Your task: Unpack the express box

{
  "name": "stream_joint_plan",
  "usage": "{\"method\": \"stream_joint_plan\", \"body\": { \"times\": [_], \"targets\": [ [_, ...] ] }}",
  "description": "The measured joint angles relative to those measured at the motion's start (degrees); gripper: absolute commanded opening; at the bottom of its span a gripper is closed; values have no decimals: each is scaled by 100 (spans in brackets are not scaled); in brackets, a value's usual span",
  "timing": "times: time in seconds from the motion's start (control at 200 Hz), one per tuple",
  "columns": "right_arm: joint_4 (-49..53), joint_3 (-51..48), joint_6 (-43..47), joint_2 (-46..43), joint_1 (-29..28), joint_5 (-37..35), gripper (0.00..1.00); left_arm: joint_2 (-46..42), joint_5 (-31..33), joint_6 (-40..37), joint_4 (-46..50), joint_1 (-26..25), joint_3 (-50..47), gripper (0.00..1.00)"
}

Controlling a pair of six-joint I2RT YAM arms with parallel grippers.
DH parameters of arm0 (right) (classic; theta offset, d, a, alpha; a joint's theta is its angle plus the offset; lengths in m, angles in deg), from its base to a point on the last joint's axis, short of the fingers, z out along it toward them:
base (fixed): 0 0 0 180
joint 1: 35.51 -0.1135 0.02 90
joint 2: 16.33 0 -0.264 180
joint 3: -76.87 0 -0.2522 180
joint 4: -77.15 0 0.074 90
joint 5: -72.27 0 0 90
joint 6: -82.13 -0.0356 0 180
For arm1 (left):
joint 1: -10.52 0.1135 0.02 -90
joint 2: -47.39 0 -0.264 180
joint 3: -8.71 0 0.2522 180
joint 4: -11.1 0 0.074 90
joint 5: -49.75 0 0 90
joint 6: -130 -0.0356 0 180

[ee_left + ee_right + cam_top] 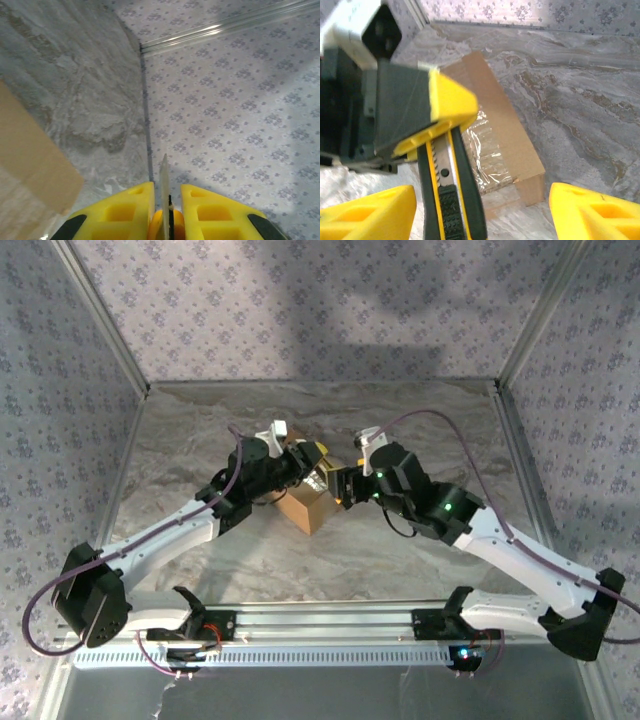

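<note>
Left wrist view: the left tool (167,194) is clamped on a utility knife (163,175). In the right wrist view, the right tool (480,200) stands wide apart near the taped express box (507,130).

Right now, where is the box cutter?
In the right wrist view, the box cutter is clamped in the left gripper, over the taped cardboard box.

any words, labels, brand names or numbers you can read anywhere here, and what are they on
None: no text can be read in any view.
The cardboard box is plain brown under its clear tape, with no print showing.
The utility knife shows no brand or number on its handle.
The wallpaper has only a flower pattern, no letters.
</note>
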Motion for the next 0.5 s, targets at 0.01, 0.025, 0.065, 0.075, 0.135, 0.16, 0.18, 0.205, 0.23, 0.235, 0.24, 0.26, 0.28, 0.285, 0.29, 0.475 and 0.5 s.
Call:
{"method": "stream_joint_plan", "body": {
  "times": [0.01,0.025,0.065,0.075,0.135,0.16,0.18,0.205,0.23,0.235,0.24,0.26,0.28,0.285,0.29,0.475,0.5],
  "targets": [
    [-9,0,-22,-11,22,24,72,0,11,0,4,0,-7,0],
    [-22,-4,-52,-39,81,87,72,-2,26,0,13,0,-17,0],
    [-50,-4,-127,-90,186,190,72,-22,66,2,57,0,-39,0],
    [-61,-4,-144,-98,210,214,72,-24,72,2,61,-2,-44,0],
    [-94,-4,-221,-122,282,350,72,-57,131,2,85,-2,-46,0],
    [-101,-4,-245,-120,284,404,72,-76,168,2,85,-2,-46,0],
    [-103,-4,-273,-109,284,450,72,-98,192,2,85,-2,-46,0],
    [-103,-4,-302,-92,284,498,73,-122,221,2,85,-2,-46,0],
    [-105,-4,-337,-70,284,560,73,-146,256,2,85,-4,-46,0],
    [-105,-4,-341,-63,282,564,73,-153,260,2,83,-4,-46,0],
    [-105,-4,-343,-55,284,579,73,-157,264,0,85,-4,-46,0],
    [-107,-4,-361,-31,284,610,73,-179,295,2,83,-4,-46,0],
    [-105,-4,-385,0,284,649,73,-201,323,2,87,-11,-46,0],
    [-105,-4,-387,11,284,660,73,-205,330,2,90,-13,-46,0],
    [-107,-4,-387,17,284,669,73,-212,348,2,90,-15,-46,0],
    [-105,-4,-514,356,262,835,74,-319,649,-2,192,-109,-46,0],
    [-105,-4,-529,385,254,835,73,-323,693,-2,216,-125,-46,0]
  ]
}}
